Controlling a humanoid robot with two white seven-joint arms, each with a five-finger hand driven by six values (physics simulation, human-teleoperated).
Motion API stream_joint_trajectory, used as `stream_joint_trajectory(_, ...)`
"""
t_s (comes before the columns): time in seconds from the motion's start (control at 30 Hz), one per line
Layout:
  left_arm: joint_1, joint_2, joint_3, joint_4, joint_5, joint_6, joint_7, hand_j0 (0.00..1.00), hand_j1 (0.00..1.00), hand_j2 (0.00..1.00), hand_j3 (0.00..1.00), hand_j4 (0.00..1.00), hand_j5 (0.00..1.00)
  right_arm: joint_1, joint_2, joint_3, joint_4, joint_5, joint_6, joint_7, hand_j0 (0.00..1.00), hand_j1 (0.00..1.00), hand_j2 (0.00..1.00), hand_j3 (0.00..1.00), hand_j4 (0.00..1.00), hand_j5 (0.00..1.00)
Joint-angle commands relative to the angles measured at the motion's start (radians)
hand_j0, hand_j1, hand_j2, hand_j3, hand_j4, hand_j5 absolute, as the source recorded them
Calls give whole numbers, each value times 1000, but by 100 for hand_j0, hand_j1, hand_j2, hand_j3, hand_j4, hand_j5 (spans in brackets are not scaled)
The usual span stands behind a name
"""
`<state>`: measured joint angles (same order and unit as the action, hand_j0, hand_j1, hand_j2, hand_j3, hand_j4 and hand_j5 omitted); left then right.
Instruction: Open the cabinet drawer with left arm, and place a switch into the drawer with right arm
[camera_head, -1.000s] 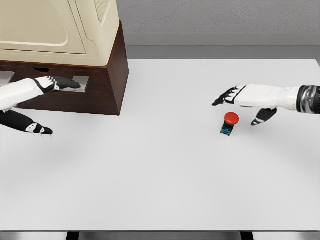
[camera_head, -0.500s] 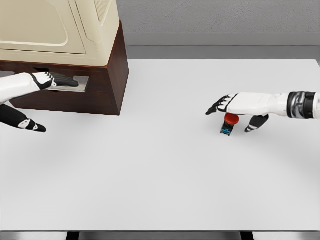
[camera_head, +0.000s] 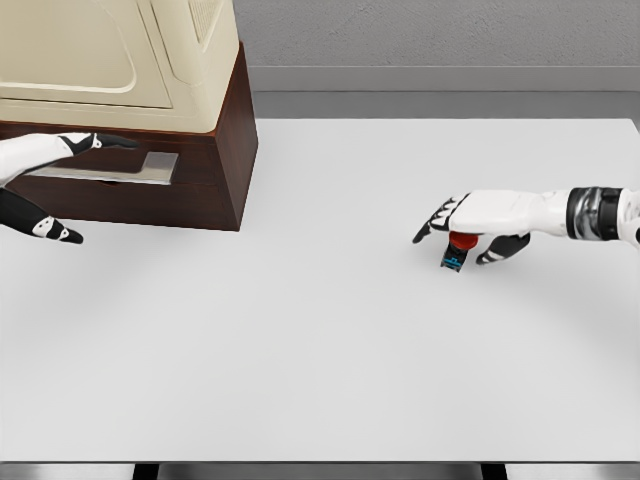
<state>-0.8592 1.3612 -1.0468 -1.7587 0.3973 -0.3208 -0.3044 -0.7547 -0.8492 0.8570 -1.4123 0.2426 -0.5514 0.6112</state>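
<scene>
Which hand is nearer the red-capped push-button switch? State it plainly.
Right. The right hand sits directly over the red-capped push-button switch, fingers lowered around it. The left hand is far across the white table, at the dark wooden cabinet drawer.

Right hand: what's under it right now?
Under the right hand sits the switch on the white table: red cap partly covered by the palm, dark base with blue showing below. Finger contact can't be seen.

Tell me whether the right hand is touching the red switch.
Cannot tell. In the head view the right hand sits over the switch, its palm covering the red cap's top, so overlap hides any contact or gap.
</scene>
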Motion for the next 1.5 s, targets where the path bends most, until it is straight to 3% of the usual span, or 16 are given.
stream_joint_trajectory(0.0, 11, -1, 4, 5, 3, 13, 2, 100, 100, 100, 100, 100, 100, 2, -1, 0, 3, -5, 1, 0, 78, 78, 78, 78, 78, 78)
stream_joint_trajectory(0.07, 26, -2, 36, 5, 3, 19, 2, 100, 100, 100, 100, 100, 100, 0, -1, 0, 3, -6, 1, 0, 78, 78, 78, 78, 78, 78)
stream_joint_trajectory(0.27, 155, -1, 177, 7, -6, 23, -4, 100, 100, 100, 100, 100, 100, -3, -4, 0, 3, -6, -2, 0, 75, 75, 75, 75, 75, 75)
stream_joint_trajectory(0.7, 157, -37, 180, 45, -20, 55, -25, 100, 100, 100, 100, 100, 100, -3, -4, 0, 16, -6, -5, 0, 72, 72, 72, 72, 72, 72)
stream_joint_trajectory(1.47, 192, -43, 182, 38, -17, 55, -25, 100, 100, 100, 100, 100, 100, -11, -1, -1, 16, -8, -5, 0, 51, 51, 51, 51, 51, 51)
